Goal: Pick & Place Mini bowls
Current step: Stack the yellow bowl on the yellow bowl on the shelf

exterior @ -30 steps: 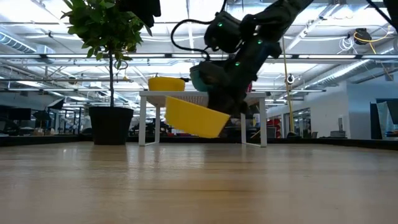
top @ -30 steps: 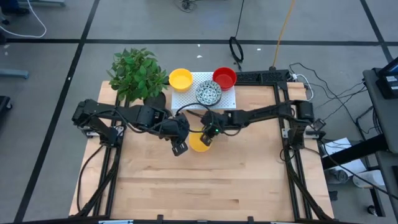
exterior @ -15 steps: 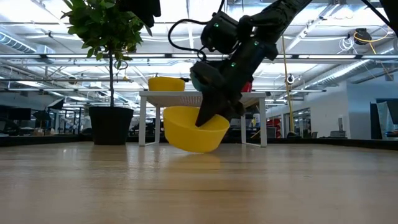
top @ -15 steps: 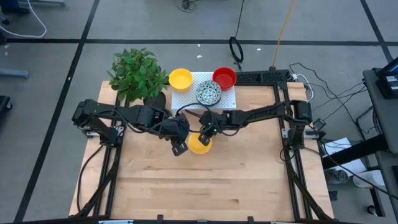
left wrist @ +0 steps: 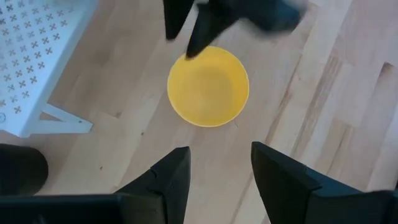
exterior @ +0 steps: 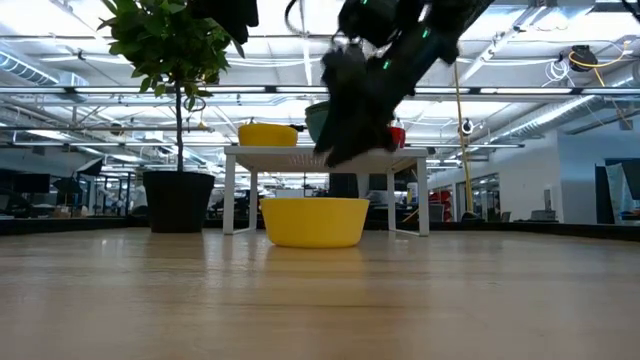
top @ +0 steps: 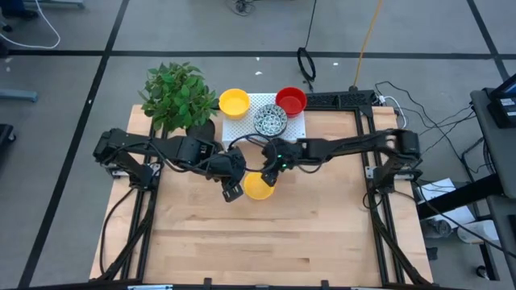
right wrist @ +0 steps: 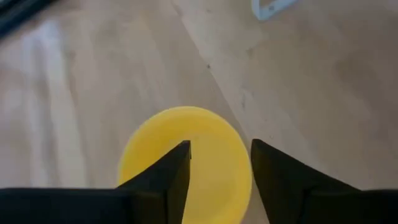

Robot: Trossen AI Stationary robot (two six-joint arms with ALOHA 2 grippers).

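With the yellow mini bowl (top: 259,187) sitting upright and level on the bare wooden table (top: 266,242), just in front of the white perforated rack (top: 242,127), nothing grips it now. Hovering directly above that bowl: the right gripper (exterior: 345,150), fingers parted and empty, clear of the rim in the low view (probably just let go, judging by how closely it hangs over the bowl). Seen past the right wrist's own fingers (right wrist: 158,183), the yellow bowl (right wrist: 185,163) lies left of the gap's centre, partly behind the left finger, the gripper being tilted. Close beside the bowl on its other side, the left gripper (top: 232,190), jaws apart too, aimed down at the table so that the bowl (left wrist: 208,86) shows in its wrist view; likely waiting its turn. Up on the rack: another yellow bowl (top: 234,101), a red bowl (top: 291,100) and a blue-and-white speckled bowl (top: 271,120) between them. Beside the rack, a potted plant (top: 177,95), well out of the working path.
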